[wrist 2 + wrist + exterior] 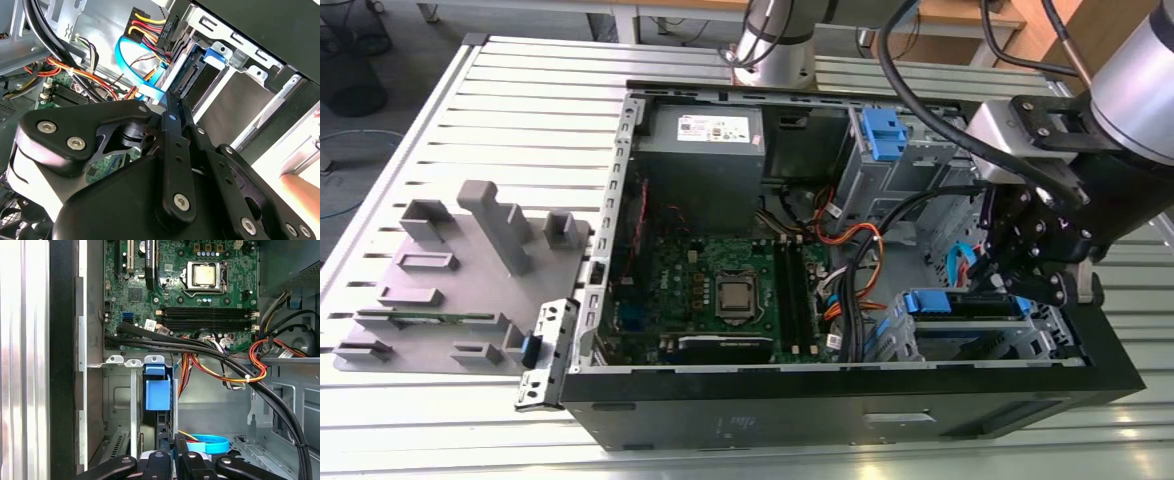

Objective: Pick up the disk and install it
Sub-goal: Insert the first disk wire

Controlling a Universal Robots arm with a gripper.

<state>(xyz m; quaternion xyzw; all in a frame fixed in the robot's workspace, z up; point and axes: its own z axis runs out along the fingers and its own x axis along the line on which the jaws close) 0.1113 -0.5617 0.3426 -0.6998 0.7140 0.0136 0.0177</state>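
While your claw (pixel 170 460) hangs over drive bay (pixel 120 405), fingers pinched narrow, disk (pixel 158 392) sits edge-on directly beyond fingertips, 1 slot.

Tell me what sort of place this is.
Probably a robotics lab or test bench for computer assembly: an open PC case lies on a slatted metal table, a grey fixture tray sits beside it, and the gripper reaches into the drive bays.

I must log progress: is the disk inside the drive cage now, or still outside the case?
Inside: the disk, edge-on in its blue bracket, sits between the drive cage walls, with the gripper at its end.
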